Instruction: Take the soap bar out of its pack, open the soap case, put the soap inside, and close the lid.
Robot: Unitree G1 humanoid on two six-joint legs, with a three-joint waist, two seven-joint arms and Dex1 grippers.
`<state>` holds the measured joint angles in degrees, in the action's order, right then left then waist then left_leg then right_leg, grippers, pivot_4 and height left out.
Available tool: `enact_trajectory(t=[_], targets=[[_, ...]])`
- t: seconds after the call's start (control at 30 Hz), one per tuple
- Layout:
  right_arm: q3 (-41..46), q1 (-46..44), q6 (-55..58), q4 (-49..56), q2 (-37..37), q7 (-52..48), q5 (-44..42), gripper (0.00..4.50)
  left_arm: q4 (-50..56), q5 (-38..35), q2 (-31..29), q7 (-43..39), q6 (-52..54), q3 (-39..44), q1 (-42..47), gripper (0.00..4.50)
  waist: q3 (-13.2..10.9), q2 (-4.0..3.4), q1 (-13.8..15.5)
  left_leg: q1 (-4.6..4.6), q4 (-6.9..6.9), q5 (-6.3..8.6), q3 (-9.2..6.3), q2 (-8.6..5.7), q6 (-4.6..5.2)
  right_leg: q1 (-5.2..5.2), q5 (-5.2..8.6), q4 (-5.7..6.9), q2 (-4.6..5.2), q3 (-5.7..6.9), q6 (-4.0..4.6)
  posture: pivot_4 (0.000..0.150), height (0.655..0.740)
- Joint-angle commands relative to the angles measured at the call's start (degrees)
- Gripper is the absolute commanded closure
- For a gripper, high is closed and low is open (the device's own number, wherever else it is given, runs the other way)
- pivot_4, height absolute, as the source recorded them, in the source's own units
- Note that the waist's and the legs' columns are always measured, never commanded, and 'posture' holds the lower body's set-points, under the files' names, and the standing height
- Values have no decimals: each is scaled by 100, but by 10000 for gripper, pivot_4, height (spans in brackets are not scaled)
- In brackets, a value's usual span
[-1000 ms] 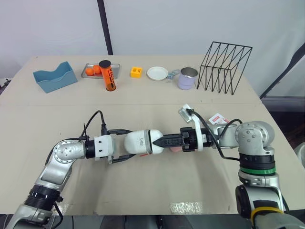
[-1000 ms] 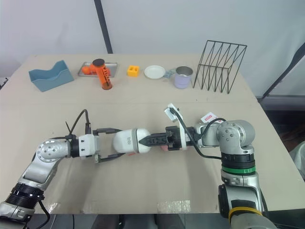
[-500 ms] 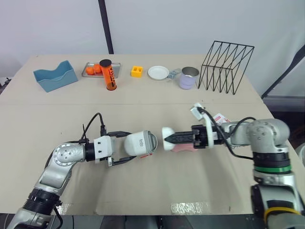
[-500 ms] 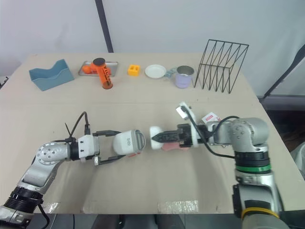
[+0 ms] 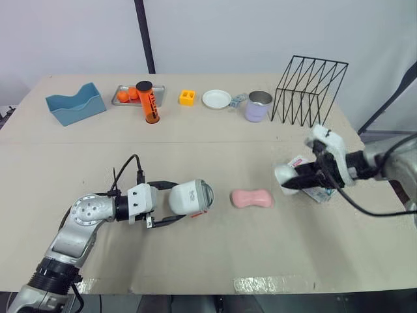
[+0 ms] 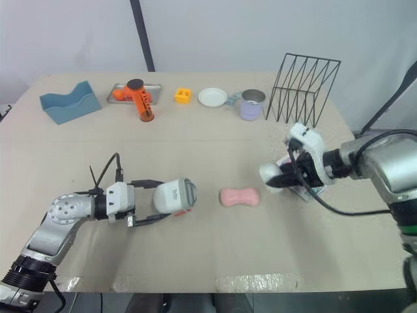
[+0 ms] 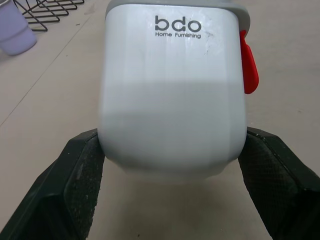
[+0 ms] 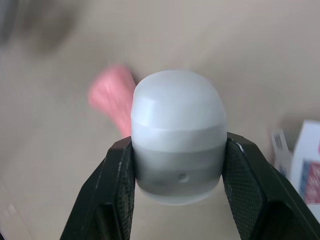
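Left hand (image 5: 172, 202) gripping the white soap case (image 5: 189, 197), right hand (image 8: 178, 172) clamped on the lid (image 5: 284, 176) near the pack (image 5: 298, 161), pink soap bar (image 5: 251, 198) on table (image 5: 215, 137) between them

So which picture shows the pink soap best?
The left eye view: the pink soap lies whole and uncovered on the table. The right eye view shows it the same way. In the right wrist view only part of it peeks out behind the white lid that the right gripper holds.
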<state>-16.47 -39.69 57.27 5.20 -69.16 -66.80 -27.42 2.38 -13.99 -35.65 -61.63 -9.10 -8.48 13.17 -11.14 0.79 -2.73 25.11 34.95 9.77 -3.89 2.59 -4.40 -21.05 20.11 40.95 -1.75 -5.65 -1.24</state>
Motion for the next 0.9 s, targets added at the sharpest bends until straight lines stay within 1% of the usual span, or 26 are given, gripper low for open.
enact_trajectory(t=[0.03, 0.2, 0.47, 0.9], targets=[[-95, 15, -444, 164, -167, -257, 410, 25906, 133, -81, -33, -4, -16, 140, 51, 6765, 0, 0, -8, -1, 0, 0, 0, 1, 0, 0, 0, 1, 0, 0, 1, 1500, 7400], [-230, 221, -709, 202, -60, -289, 833, 25906, 146, -71, -24, 8, 18, 142, 75, 6765, 0, 0, -1, -4, 1, -1, 2, 3, -2, 0, -3, 3, -1, 2, 5, 1500, 7400], [-384, 439, -1145, -52, 207, -262, 1471, 25906, 277, -107, -49, 3, 115, 152, 16, 6765, 0, 0, 0, -3, 3, -2, 1, 2, -3, 1, -3, 5, 1, 2, 5, 1500, 7400], [-213, 542, -1322, -327, 396, -383, 1720, 25906, 314, -51, -45, 19, 129, 132, 2, 6765, 1, 1, -1, -6, 17, -1, -6, 2, -2, 12, -4, 9, -1, 9, 6, 1500, 7400]])
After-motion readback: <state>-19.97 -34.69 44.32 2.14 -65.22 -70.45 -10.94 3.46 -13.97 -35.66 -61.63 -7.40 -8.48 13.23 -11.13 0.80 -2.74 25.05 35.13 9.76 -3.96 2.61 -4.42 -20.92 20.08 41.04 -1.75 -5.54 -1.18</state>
